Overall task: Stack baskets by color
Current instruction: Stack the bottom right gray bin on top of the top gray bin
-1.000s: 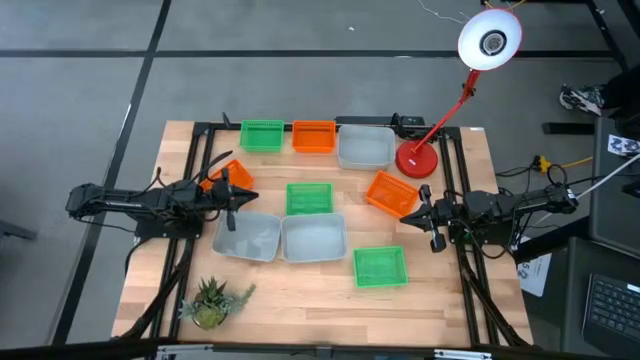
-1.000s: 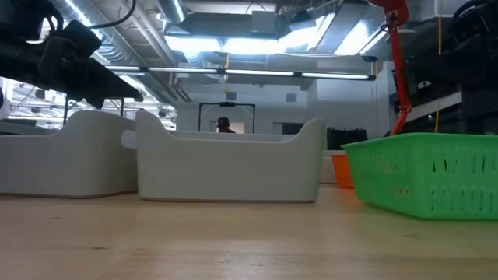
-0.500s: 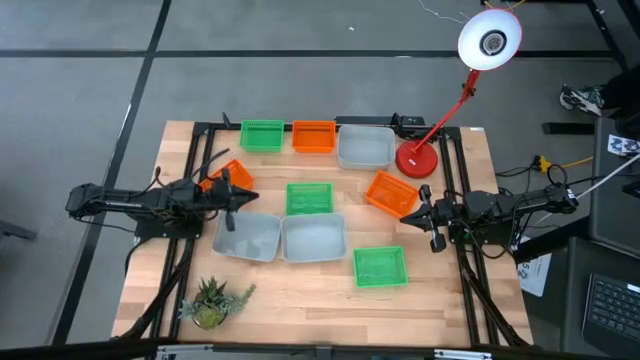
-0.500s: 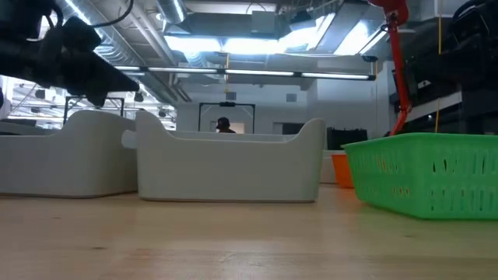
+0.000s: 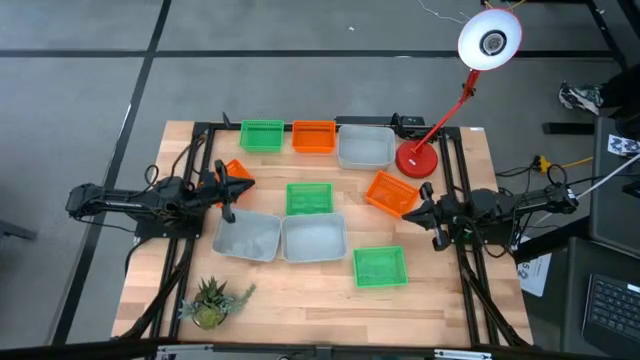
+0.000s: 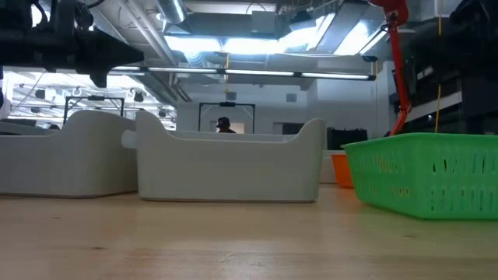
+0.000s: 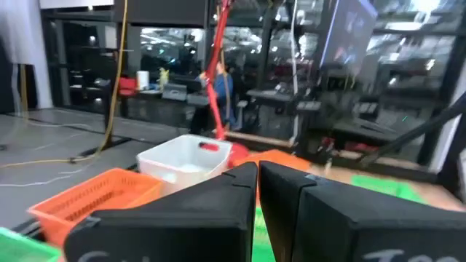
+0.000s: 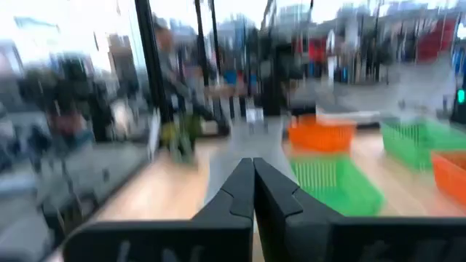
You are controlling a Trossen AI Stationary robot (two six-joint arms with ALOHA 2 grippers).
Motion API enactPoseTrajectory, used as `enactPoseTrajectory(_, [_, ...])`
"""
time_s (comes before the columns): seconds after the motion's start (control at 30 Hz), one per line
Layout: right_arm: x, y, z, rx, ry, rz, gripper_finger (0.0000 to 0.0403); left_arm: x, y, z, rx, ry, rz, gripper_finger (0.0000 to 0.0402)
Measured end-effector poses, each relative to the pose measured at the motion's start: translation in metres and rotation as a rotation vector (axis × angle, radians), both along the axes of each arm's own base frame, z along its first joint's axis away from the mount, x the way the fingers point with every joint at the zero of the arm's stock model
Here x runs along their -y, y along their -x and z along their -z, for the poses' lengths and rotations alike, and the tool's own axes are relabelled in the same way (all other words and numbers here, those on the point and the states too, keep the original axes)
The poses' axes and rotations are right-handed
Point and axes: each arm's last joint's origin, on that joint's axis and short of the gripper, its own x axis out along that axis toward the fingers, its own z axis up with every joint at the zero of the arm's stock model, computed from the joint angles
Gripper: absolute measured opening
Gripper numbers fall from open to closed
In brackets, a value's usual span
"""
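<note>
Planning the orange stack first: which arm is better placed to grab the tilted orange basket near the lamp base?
Right, probably. The right end effector sits beside that orange basket, empty; the left end effector is across the table, by another orange basket.

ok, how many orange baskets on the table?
3. One orange slatted plastic basket in the far row, one tilted by the red lamp base at, one under the left arm.

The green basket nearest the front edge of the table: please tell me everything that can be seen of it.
This green basket is a small rectangular open-top bin of bright green plastic, with slotted walls and a plain rim. It sits upright and looks empty, flat on the wooden table, slightly turned against the table's edge. It stands alone: a grey-white basket lies close beside it, with a gap between them. No gripper touches it. In the low view it shows at the right.
</note>
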Motion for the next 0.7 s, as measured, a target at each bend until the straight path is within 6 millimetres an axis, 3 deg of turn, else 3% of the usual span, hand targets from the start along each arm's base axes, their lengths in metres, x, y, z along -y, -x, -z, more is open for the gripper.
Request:
enactPoseTrajectory(0.17, [0.003,0.01,-0.034,0.369,0.083,0.088,0.0,0.0,0.0,0.001,-0.034,-0.065,-0.03,0.0009])
enactPoseTrajectory(0.27, [0.008,0.016,-0.06,0.445,0.189,0.264,0.0,0.0,0.0,0.001,-0.048,-0.101,-0.038,0.0009])
enactPoseTrajectory(0.37, [0.013,0.012,-0.083,0.323,0.252,0.41,0.0,0.0,0.0,0.001,-0.05,-0.106,-0.039,0.0009])
enactPoseTrajectory(0.53, [0.019,-0.009,-0.108,-0.022,0.259,0.633,0.0,0.0,0.0,0.001,-0.05,-0.107,-0.039,0.0009])
enactPoseTrajectory(0.7, [0.021,-0.038,-0.116,-0.31,0.223,0.603,0.0,0.0,0.0,0.001,-0.05,-0.107,-0.039,0.0009])
